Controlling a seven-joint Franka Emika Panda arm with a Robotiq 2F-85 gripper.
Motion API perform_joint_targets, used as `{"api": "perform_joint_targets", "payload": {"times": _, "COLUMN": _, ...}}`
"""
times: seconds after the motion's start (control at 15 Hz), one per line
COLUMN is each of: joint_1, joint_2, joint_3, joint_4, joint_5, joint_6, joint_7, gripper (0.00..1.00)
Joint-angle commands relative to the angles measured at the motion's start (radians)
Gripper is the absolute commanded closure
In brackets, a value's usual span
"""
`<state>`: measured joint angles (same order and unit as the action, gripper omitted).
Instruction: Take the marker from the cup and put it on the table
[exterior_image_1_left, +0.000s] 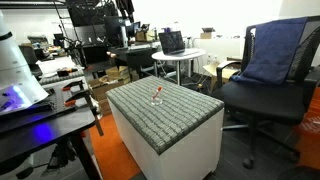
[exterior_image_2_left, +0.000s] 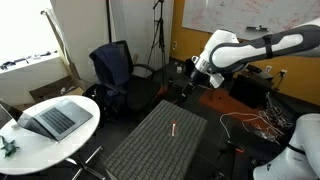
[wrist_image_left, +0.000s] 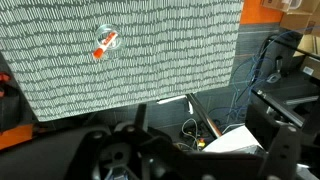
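Observation:
The red-orange marker (exterior_image_1_left: 157, 92) stands tilted in the faint clear cup (exterior_image_1_left: 157, 98) near the middle of the grey woven top of the white-sided table (exterior_image_1_left: 185, 135). In another exterior view the marker (exterior_image_2_left: 172, 129) shows as a small red stroke on the table (exterior_image_2_left: 150, 150). In the wrist view the marker (wrist_image_left: 104, 46) leans in the cup (wrist_image_left: 108, 35) at the upper left. My gripper (exterior_image_2_left: 188, 75) hangs off the table's far end, well away from the cup. Its dark fingers (wrist_image_left: 200, 108) are spread apart with nothing between them.
A black office chair with a blue cloth (exterior_image_1_left: 272, 58) stands beside the table, also seen in the other exterior view (exterior_image_2_left: 115, 68). A round white table with a laptop (exterior_image_2_left: 50, 120) is close by. Cables and papers (wrist_image_left: 205, 135) lie on the floor under the gripper.

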<state>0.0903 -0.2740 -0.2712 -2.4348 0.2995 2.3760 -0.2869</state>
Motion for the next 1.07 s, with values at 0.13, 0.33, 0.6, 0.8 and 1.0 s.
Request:
{"api": "perform_joint_targets", "payload": {"times": 0.13, "joint_1": -0.04, "joint_2": 0.003, "joint_3": 0.038, "joint_4": 0.002, "joint_5": 0.014, "joint_6": -0.005, "joint_7": -0.01, "gripper": 0.0}}
{"api": "perform_joint_targets", "payload": {"times": 0.33, "joint_1": -0.041, "joint_2": 0.005, "joint_3": 0.041, "joint_4": 0.001, "joint_5": 0.009, "joint_6": 0.0, "joint_7": -0.006, "gripper": 0.0}}
{"api": "perform_joint_targets", "payload": {"times": 0.6, "joint_1": -0.052, "joint_2": 0.019, "joint_3": 0.07, "joint_4": -0.002, "joint_5": 0.009, "joint_6": 0.05, "joint_7": 0.01, "gripper": 0.0}}
{"api": "perform_joint_targets", "payload": {"times": 0.8, "joint_1": -0.056, "joint_2": 0.044, "joint_3": 0.093, "joint_4": -0.009, "joint_5": 0.013, "joint_6": 0.153, "joint_7": 0.026, "gripper": 0.0}}
{"api": "perform_joint_targets", "payload": {"times": 1.0, "joint_1": -0.053, "joint_2": 0.092, "joint_3": 0.114, "joint_4": -0.016, "joint_5": 0.024, "joint_6": 0.308, "joint_7": 0.071, "gripper": 0.0}}
